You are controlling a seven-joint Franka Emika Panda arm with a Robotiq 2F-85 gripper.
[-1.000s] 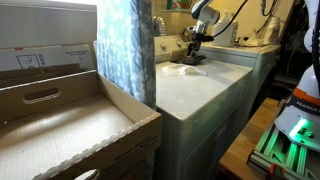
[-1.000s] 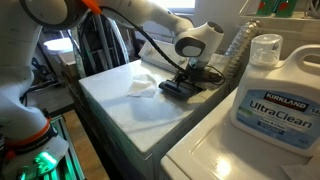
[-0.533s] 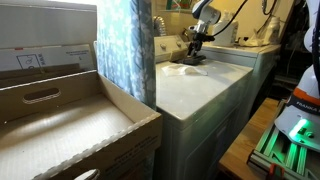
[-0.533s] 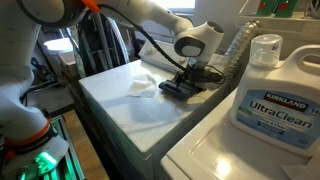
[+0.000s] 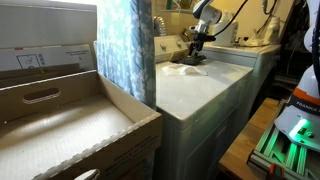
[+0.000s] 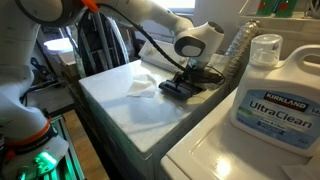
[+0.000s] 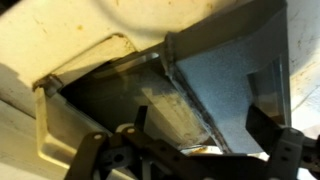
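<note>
Over the dryer top, I see my gripper spread wide, empty, facing a grey, cream-rimmed recess.

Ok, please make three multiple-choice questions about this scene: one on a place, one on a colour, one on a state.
1. Where does the white cloth lie? A in a basket; B on the machine top near the tool; C on a chair.
2. What colour is the cap of the jug? A red; B black; C white.
3. How is the jug? A upright, capped; B tipped over; C upright, uncapped.
Answers: B, it lies flat there; C, the cap looks white; A, the cap sits on top.
</note>
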